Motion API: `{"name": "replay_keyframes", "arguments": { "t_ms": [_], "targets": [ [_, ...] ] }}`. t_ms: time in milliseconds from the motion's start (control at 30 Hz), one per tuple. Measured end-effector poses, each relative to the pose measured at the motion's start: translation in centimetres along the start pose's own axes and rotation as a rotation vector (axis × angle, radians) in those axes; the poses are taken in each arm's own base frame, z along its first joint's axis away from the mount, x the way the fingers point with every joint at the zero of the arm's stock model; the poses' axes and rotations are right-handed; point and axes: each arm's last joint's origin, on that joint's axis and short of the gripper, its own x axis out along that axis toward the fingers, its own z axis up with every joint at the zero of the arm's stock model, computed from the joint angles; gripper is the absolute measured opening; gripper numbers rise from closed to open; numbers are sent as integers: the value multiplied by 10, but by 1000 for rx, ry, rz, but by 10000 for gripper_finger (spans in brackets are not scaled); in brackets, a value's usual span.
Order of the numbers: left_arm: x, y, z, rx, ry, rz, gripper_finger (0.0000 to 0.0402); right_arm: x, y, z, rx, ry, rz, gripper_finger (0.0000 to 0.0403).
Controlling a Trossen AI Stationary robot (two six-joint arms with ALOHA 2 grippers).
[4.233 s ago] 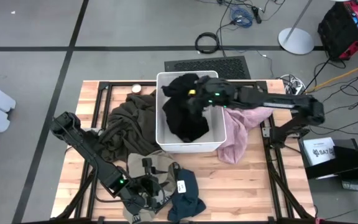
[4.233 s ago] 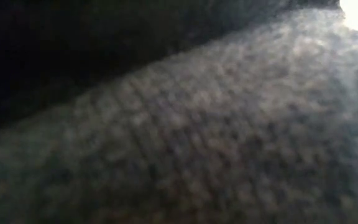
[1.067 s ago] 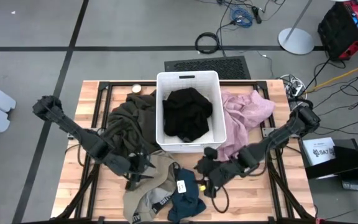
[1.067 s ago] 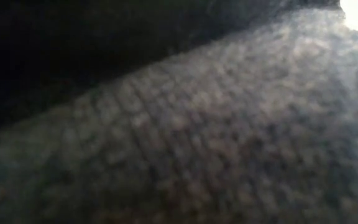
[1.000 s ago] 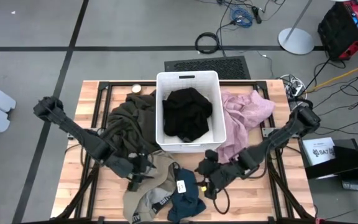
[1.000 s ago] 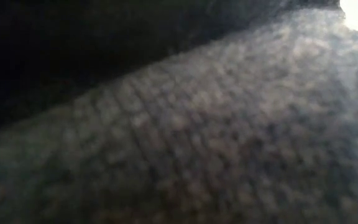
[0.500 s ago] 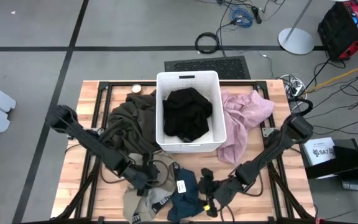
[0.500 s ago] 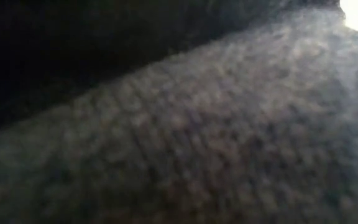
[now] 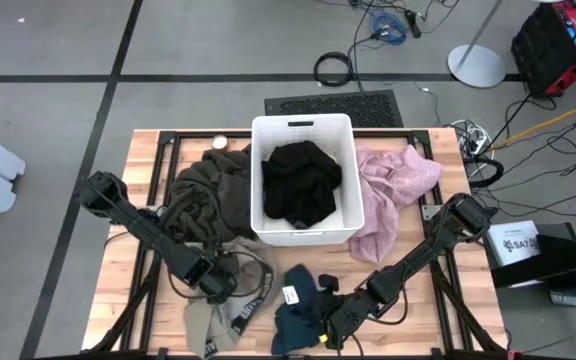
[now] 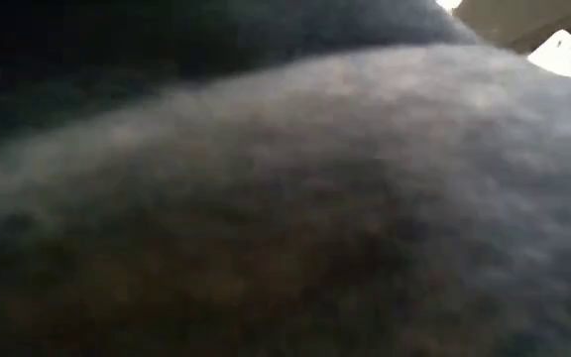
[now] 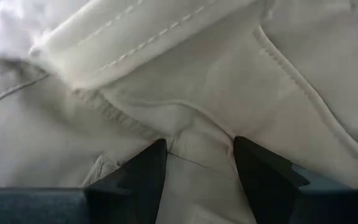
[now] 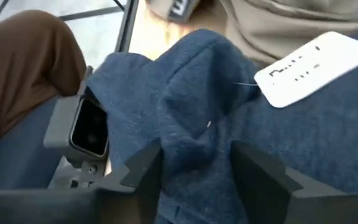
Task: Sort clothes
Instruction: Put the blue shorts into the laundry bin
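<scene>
Table: wood, with clothes spread on it and a white bin in the middle at the far side.
Black cloth: lies inside the bin.
Olive cloth: a big heap just left of the bin, touching its wall.
Pink cloth: just right of the bin, hanging down along its side.
Beige cloth: at the near edge of the table, left of the middle, with letters on its band.
Blue cloth: at the near edge, right beside the beige one, with a white tag on it.
Left gripper: low on the beige cloth. Its fingers are spread apart, with a fold of the cloth between them. They are not pinching it.
Right gripper: low on the blue cloth. A hump of cloth sits between its fingers. I cannot tell if they are squeezing it.
Low view: only dark fuzzy cloth, too close to say which one.
</scene>
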Motion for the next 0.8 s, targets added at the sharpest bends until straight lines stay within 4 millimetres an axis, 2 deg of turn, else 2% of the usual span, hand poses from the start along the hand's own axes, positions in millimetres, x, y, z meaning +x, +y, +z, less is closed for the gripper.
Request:
{"name": "replay_keyframes", "arguments": {
  "t_ms": [167, 233, 300, 433, 533, 700, 800],
  "targets": [
    [-28, -4, -3, 2, -16, -29, 200, 1, -5, 2, 9, 4, -15, 83],
    [-48, -8, 0, 12, -98, -72, 200, 2, -5, 2, 8, 8, -17, 37],
    [-70, -9, 1, 25, -185, -110, 200, 2, -6, 1, 5, 28, -18, 10],
    [-113, -8, 1, 10, -416, -146, 200, 0, -7, 1, 40, 42, -13, 8],
    [-136, -14, 2, 41, -632, -190, 200, -11, -5, 12, 44, 2, 11, 2],
    [-156, -34, 13, 203, -918, -289, 200, -44, -3, 40, 8, -188, -33, 1],
    [-161, -43, 22, 254, -1032, -299, 200, -65, -2, 64, -29, -331, 14, 1]
  ]
}}
